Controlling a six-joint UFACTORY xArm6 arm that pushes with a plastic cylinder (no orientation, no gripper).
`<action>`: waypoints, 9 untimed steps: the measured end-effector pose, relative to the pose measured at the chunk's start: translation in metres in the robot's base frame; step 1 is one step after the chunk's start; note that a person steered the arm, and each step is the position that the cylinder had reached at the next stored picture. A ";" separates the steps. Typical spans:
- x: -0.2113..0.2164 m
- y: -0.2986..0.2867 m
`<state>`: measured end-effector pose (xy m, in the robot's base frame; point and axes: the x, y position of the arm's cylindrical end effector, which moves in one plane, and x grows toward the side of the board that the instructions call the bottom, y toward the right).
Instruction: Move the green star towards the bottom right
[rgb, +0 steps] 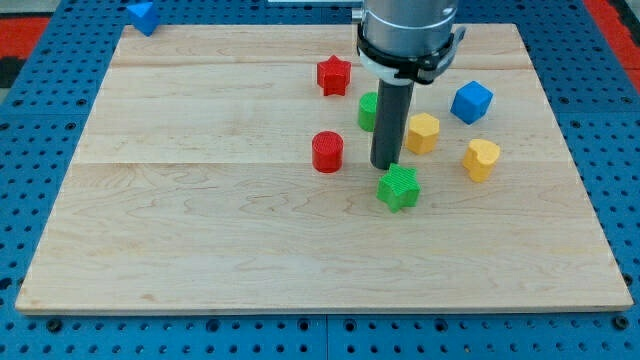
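The green star (398, 187) lies on the wooden board (200, 230), a little right of centre. My tip (385, 167) stands just above and slightly left of the star, touching or nearly touching its upper edge. The rod rises straight up to the arm's grey body at the view's top. A second green block (368, 110) sits behind the rod, partly hidden by it, so its shape is unclear.
A red cylinder (327, 151) stands left of the tip. A red star (334, 75) lies above it. Two yellow blocks (423, 132) (481, 158) and a blue cube (471, 102) lie to the right. Another blue block (142, 15) sits at the board's top left corner.
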<state>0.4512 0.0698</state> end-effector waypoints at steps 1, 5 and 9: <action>0.025 -0.005; 0.082 0.090; 0.135 0.110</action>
